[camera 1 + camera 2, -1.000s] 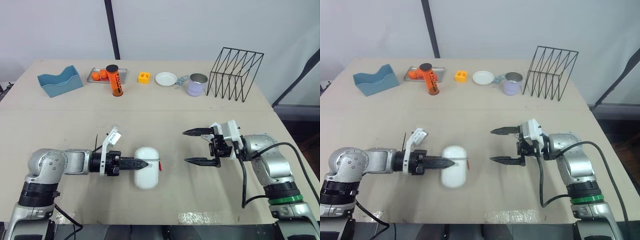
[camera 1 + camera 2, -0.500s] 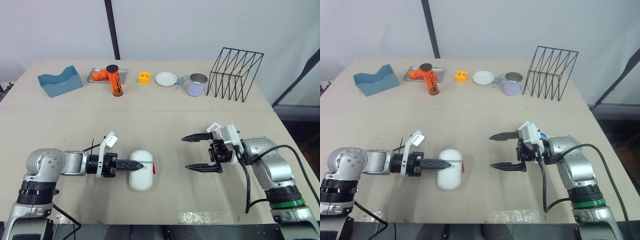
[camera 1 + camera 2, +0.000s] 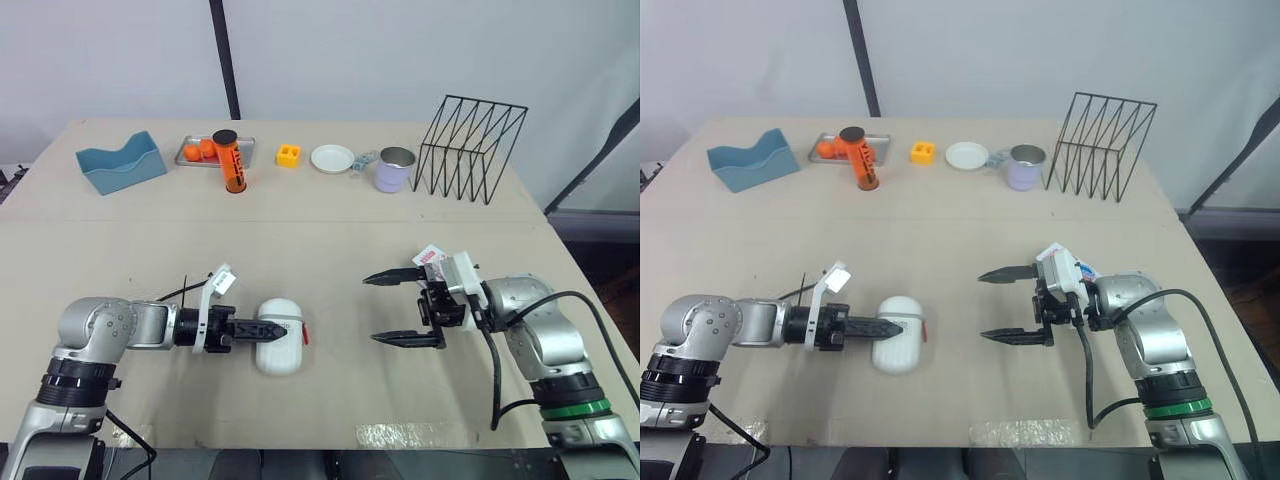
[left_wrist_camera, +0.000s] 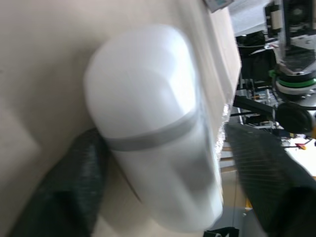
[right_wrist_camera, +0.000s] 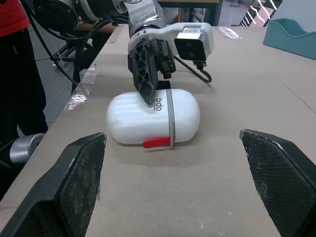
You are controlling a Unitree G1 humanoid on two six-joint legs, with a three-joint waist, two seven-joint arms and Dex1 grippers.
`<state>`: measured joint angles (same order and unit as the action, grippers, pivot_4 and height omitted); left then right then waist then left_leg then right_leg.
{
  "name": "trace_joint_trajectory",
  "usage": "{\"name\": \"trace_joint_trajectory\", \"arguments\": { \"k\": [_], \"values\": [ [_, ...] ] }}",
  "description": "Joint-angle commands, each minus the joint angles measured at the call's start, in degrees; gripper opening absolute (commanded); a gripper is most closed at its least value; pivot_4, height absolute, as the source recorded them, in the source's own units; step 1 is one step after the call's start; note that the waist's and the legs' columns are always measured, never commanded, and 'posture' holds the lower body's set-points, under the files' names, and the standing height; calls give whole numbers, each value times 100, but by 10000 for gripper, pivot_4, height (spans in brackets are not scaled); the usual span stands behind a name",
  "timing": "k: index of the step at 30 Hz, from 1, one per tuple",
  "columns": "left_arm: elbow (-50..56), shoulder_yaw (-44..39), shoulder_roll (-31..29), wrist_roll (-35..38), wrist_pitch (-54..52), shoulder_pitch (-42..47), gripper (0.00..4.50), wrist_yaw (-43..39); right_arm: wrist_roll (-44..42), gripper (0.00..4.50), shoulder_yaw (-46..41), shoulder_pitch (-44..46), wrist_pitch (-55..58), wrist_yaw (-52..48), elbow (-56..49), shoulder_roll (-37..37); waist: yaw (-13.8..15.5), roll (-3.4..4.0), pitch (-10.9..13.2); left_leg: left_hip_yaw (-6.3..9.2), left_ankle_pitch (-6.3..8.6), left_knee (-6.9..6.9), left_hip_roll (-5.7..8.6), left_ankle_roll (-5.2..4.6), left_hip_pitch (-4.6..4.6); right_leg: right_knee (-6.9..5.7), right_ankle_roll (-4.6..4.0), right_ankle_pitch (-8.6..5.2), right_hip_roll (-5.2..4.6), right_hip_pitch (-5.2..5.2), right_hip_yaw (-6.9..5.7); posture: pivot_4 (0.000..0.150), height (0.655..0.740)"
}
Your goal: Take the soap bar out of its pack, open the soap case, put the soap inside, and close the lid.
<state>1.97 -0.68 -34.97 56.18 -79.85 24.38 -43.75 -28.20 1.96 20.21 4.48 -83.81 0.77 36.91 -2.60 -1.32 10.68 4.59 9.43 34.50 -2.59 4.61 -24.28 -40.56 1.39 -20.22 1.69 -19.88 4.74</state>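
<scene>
The left gripper (image 3: pixel 266 328) had its jaws opening around one end of the white soap case (image 3: pixel 284 345), which lay on the surface (image 3: pixel 330 250). The right gripper (image 3: pixel 369 309) hovered nearby, jaws spread wide and empty.

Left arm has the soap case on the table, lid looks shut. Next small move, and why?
Probably open the left gripper and draw it back off the soap case. The left gripper is letting go of the closed case on the table. The latch faces the right gripper, whose fingers are wide open, empty and apart from the case.
</scene>
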Motion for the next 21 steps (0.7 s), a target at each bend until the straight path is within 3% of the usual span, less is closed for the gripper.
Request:
{"name": "trace_joint_trajectory", "arguments": {
  "k": [1, 12, 16, 21],
  "values": [
    [-103, 34, -140, -303, 117, 46, 44781, 38, -45, 45000, -46, 25, -17, -33, -165, 71, 0, 0, 0, 0, -1, 1, 0, 1, 1, 0, 0, 0, 0, 1, 0, 1500, 7400],
    [53, 60, -807, -711, 1223, 27, 44781, -974, -1, 45000, -81, 77, 33, -11, -9, 101, -8, 2, 1, -2, -1, -3, -5, 2, 4, 0, -2, 2, 6, -1, 2, 1500, 7400],
    [176, 36, -1097, -1140, 2132, -149, 44781, -1425, 29, 45000, -118, 82, 3, 62, 63, 112, -1, 1, 2, -2, -1, -3, 0, 2, -3, 1, 0, 1, -1, -4, 1, 1500, 7400],
    [271, -388, -900, -1809, 3759, -488, 44781, -1264, 261, 45000, -214, -71, -123, 472, 156, 98, 1, 2, 3, -3, -1, -5, -1, 1, -5, 2, -1, 1, -4, -7, 1, 1500, 7400]
  ]
}}
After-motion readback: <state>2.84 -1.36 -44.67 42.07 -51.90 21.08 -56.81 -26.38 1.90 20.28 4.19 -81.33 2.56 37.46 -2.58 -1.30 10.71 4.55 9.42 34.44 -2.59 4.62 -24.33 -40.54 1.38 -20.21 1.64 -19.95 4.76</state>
